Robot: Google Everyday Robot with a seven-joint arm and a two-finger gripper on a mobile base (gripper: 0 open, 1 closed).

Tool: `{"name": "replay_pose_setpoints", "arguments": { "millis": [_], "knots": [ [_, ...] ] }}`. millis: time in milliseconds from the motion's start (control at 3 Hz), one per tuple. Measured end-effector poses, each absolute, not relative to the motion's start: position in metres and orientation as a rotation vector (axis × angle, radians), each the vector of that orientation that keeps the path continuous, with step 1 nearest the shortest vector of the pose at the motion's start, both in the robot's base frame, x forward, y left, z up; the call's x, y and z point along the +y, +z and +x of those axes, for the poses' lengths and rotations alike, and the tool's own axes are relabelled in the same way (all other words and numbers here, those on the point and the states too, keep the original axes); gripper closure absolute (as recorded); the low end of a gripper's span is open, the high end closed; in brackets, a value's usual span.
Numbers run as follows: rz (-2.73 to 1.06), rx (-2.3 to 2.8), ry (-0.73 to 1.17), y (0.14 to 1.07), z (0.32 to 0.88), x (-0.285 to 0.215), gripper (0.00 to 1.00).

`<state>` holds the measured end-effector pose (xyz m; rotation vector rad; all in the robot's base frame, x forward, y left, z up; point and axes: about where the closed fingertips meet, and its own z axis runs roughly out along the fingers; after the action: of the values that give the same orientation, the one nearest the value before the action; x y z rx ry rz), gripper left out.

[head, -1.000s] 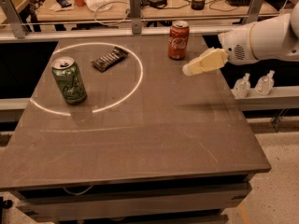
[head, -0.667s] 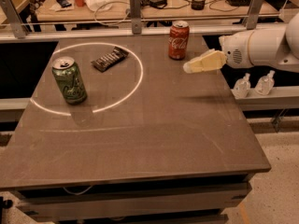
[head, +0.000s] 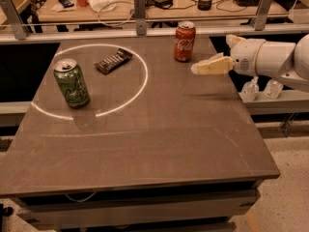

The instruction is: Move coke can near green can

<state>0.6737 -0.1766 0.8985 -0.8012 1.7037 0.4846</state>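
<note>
Coke can, red, silver-topped, stands upright; claw hovers beside it, openness unclear.

The gripper hangs just right of the coke can, with an open gap between. Left of that can, a snack bar lies toward the green can; in front is bare table.

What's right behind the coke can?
A metal rail along the far edge of the table, then a cluttered desk. What the coke can itself covers cannot be seen. The claw hovers beside it, apart.
</note>
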Motion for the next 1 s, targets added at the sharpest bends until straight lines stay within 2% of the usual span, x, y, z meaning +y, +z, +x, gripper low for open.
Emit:
{"name": "replay_pose_setpoints", "arguments": {
  "millis": [1000],
  "knots": [
    [-0.691, 1.676, 0.425, 0.893, 0.703, -0.164, 0.0]
  ]
}}
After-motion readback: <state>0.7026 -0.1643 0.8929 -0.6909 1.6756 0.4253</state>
